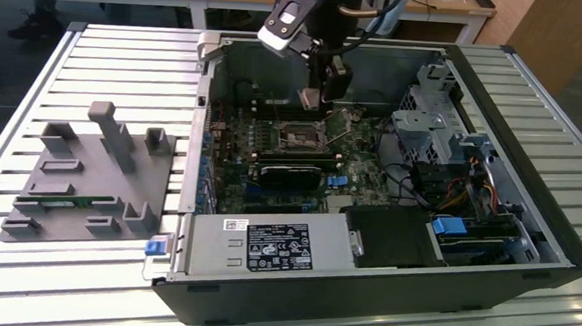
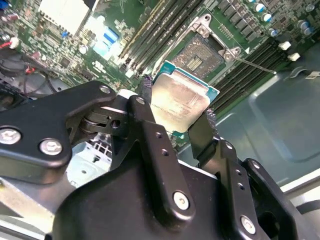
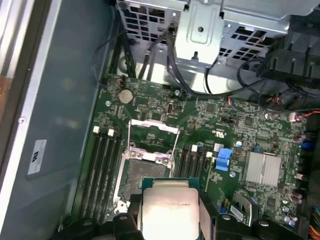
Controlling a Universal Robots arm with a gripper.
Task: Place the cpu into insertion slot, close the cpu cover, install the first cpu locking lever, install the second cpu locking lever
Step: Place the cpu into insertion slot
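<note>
The cpu (image 2: 182,102) sat clamped between the two fingers (image 2: 150,120) of my tool (image 2: 177,107), pinched by opposite edges with its pale metal top facing the wrist cameras. So the tool was narrow, closed onto the chip and nothing else.

In the exterior view the cpu (image 1: 310,98) hung in the air inside the open computer case (image 1: 488,243), clear of the green motherboard (image 1: 356,171). The insertion slot (image 1: 298,137) lay below it and a little toward the near side of the case. I judged the chip was not yet over the socket's middle.

In the first wrist view the insertion slot (image 3: 142,175) showed just past the chip's forward edge, partly hidden by the cpu (image 3: 169,205). The chip's sides ran close to parallel with the socket's silvery rim, so the two squares looked roughly lined up in turn, but offset along one direction. The cpu cover (image 3: 154,125) stood swung back on the far side of the slot, leaving the dark socket bare. Whether the chip hung level with the board, I could not tell.

The case rested on the slatted bench (image 1: 125,62).
</note>
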